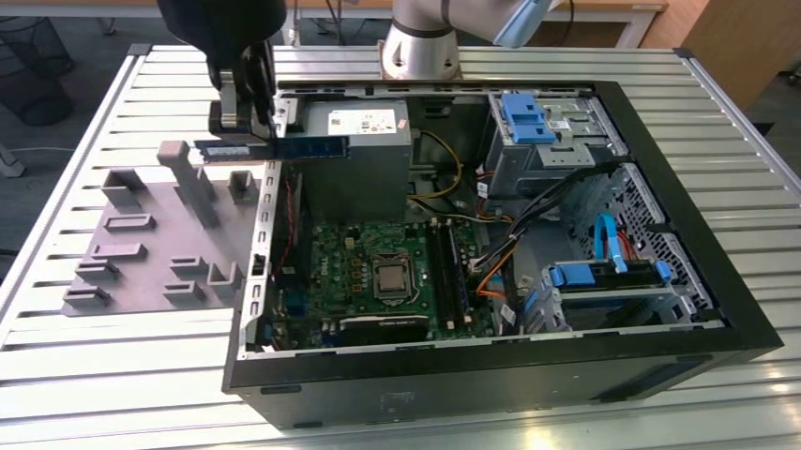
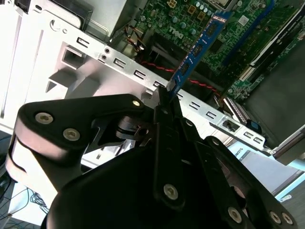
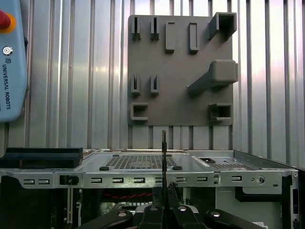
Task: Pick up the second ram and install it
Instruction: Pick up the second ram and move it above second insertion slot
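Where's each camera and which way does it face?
Exterior view: off-arm, high, looking down on the open case and grey fixture; arm base shows.
First wrist view: on the wrist, facing past the gripper to the fixture.
Second wrist view: on the wrist, facing along the gripper onto the motherboard.
Shared: the gripper shut on the second ram.

Directly below the claw (image 1: 255, 139) runs the side wall of an open computer case (image 1: 501, 375), which lies on a slatted metal table (image 1: 100, 394). On one side of the claw, outside the case, sits a grey plastic plate (image 1: 150, 267) with upright blocks. On the other side, inside the case, a grey power supply (image 1: 356, 131) is nearest the claw. A green motherboard (image 1: 363, 267) lies farther off. Orange and black cables (image 1: 491, 272) and two blue drive brackets (image 1: 523, 117) are well apart from the claw. In the second wrist view a red wire (image 2: 202, 86) runs just beyond the claw.
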